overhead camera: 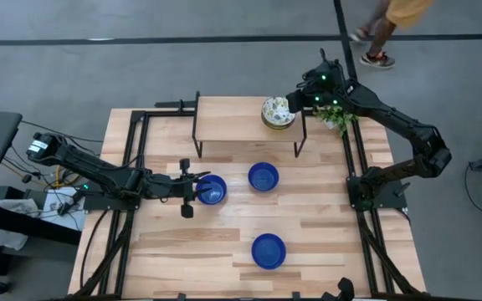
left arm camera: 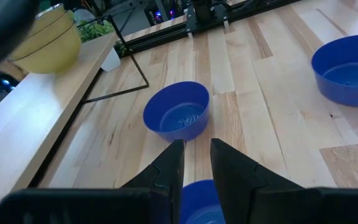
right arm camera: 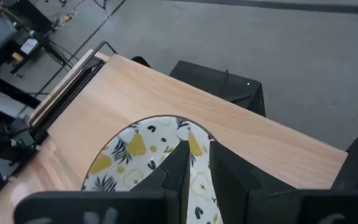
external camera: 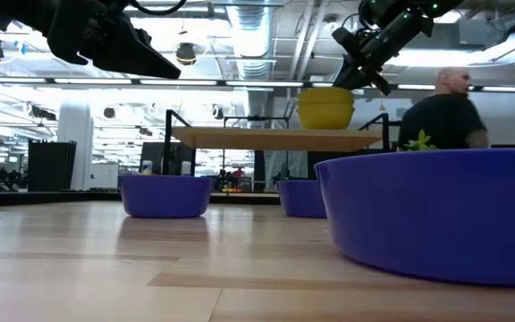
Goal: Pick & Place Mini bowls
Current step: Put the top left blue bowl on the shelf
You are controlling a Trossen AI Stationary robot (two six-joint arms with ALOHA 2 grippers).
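High view showed my left gripper point(overhead camera: 201, 191) raised over the pale wooden plank table point(overhead camera: 224, 242), its dark fingers point(left arm camera: 169, 171) parted only by a narrow gap and above the near rim of a glossy round cobalt-blue mini bowl point(overhead camera: 212, 191); they were not touching it. To its right, apart, sat a second smooth blue bowl point(overhead camera: 263, 176), and nearer the front edge a third point(overhead camera: 268, 251). On the raised wooden shelf with thin black metal legs point(overhead camera: 233, 121) rested the stacked cream bowls with a leaf-and-pear pattern inside point(overhead camera: 277, 113). My right gripper point(right arm camera: 197, 158) hovered at that stack's rim, fingers slightly parted, holding nothing I could see. Beside it stood a small green plant point(overhead camera: 338, 117).
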